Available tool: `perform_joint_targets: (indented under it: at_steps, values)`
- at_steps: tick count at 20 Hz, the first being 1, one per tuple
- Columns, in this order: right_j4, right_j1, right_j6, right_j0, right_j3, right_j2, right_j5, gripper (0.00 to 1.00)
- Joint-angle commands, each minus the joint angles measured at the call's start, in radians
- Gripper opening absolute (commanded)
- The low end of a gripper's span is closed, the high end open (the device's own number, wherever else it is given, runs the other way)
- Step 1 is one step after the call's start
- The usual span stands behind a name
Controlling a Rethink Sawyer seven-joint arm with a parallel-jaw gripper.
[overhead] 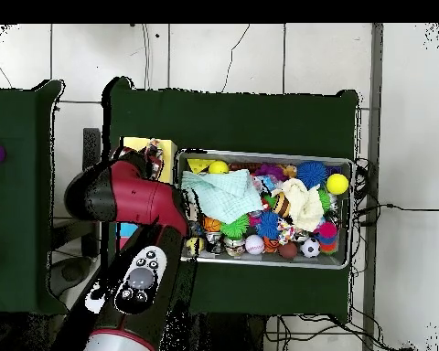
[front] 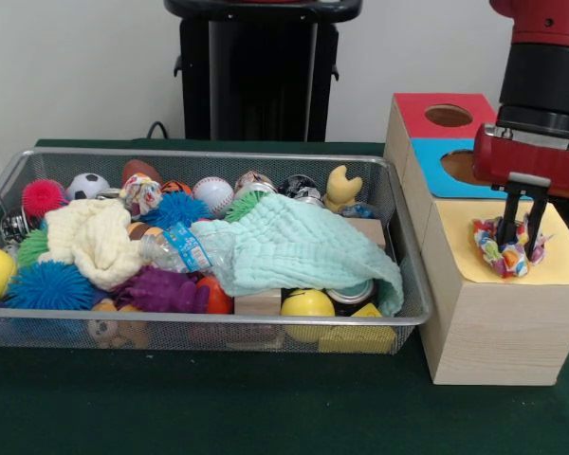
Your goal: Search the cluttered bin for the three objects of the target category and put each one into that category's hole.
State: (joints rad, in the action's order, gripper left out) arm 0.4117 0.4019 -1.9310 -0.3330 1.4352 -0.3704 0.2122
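The pincer [front: 520, 239] grips a crumpled colourful thing over the box's yellow top [front: 559, 256], hiding any hole, beside the long bin [front: 218, 322] lying crosswise.

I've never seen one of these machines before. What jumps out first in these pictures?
The big red and black arm at the right of the front view, its gripper pressed down around a colourful crumpled thing on the yellow top of a wooden box. Next, the wire mesh bin beside it, crammed with toys: spiky balls, a baseball and a plastic bottle, with a mint-green cloth draped over the heap.
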Motion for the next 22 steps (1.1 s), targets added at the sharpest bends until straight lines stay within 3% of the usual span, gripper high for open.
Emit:
perform_joint_targets:
  at_steps: [1, 7, 14, 22]
  values:
    - [-0.102, -0.155, -0.055, 0.07, 0.078, 0.17, -0.031, 0.0]
    - [-0.168, -0.169, 0.041, 0.125, 0.033, 0.226, 0.061, 0.0]
    - [-0.263, -0.179, 0.103, 0.207, 0.024, 0.325, 0.063, 0.0]
    - [-0.361, -0.198, 0.083, 0.247, 0.009, 0.373, 0.036, 0.0]
